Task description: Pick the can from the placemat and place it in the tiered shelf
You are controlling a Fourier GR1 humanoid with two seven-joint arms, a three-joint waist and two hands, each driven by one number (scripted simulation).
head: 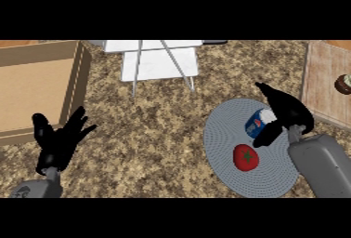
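A blue can (256, 123) with a white top lies on the round grey placemat (223, 135) at the right. My right hand (289, 113) is beside the can on its right. Its fingers are stretched up and to the left, its thumb (268, 136) hangs just below the can, and the hand is open. The white tiered shelf (161, 60) with thin metal legs stands at the top centre, apart from the mat. My left hand (58, 139) rests open at the lower left, fingers up, holding nothing.
A red tomato (245, 157) lies on the placemat just below the can. A large cardboard box (34, 88) fills the left side. A wooden board (328, 88) at the right edge carries a small round item (343, 84). The counter is speckled brown stone.
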